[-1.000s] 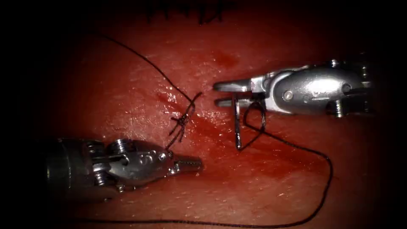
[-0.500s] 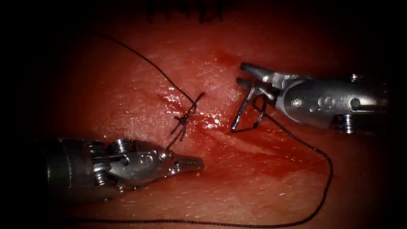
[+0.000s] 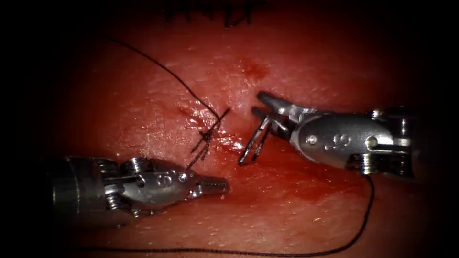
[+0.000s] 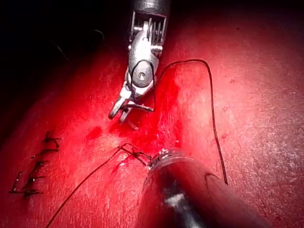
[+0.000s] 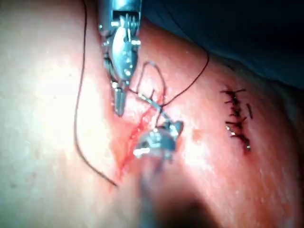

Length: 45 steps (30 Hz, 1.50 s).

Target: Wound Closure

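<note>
- I am holding the curved needle (image 3: pixel 254 143) in my right end effector (image 3: pixel 264 106), gripping it away from its thread end, so the body of the needle is hanging down and away from the jaws with its thread end low, just off the tissue (image 3: pixel 296 210).
- The needle is lying free of the tissue, close below my right end effector and just to the right of the cut (image 3: pixel 224 138); I judge this grip is keeping the thread end aimed toward the cut's right edge.
- Compared with a second ago, I am carrying the needle lower and nearer the cut, with my right end effector tilted more steeply.
- My left end effector (image 3: pixel 214 184) is resting with its jaws together and holding nothing, lying low on the tissue below the knot (image 3: pixel 206 137); it has not moved over the last second, and I judge it is waiting clear of the needle's path.
- The knot is sitting just above my left end effector's tip, with short cut ends of thread (image 3: pixel 221 114) sticking out of it.
- The thread (image 3: pixel 368 205) is trailing from behind my right end effector in a wide slack loop, running back under my left end effector, so nothing is pulling on the needle.
- Red fluid (image 3: pixel 287 172) is pooling below my right end effector along the cut.
- Finished stitches (image 3: pixel 210 12) are lying well beyond both end effectors.
</note>
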### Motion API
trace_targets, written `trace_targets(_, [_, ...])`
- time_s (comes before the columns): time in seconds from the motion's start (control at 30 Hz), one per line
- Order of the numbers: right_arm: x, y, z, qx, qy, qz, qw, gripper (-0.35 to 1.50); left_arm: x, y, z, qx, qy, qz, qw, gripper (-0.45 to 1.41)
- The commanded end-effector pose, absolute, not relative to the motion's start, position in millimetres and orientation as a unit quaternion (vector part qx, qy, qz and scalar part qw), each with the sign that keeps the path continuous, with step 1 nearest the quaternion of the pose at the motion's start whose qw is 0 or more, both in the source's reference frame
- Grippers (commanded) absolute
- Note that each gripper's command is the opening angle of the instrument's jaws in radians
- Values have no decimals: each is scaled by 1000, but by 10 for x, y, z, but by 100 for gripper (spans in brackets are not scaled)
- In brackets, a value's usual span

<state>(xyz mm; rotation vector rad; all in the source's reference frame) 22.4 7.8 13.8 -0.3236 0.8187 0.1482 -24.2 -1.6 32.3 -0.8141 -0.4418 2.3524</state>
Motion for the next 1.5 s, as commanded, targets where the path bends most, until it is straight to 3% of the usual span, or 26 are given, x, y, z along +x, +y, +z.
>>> trace_targets(0.03, [229, 68, 148, -145, 391, 85, 905, -35, -248, -18, 329, -307, -167, 887, 302, -12])
trace_targets(0.37, [223, 95, 151, 44, 441, 355, 823, -35, -253, -3, 321, -316, -147, 885, 310, -17])
trace_targets(0.83, [221, 109, 149, 87, 423, 389, 814, -35, -270, 4, 331, -358, -84, 872, 324, -18])
trace_targets(1.5, [226, 105, 152, 184, 420, 477, 750, -35, -260, -9, 361, -345, -107, 882, 302, -13])
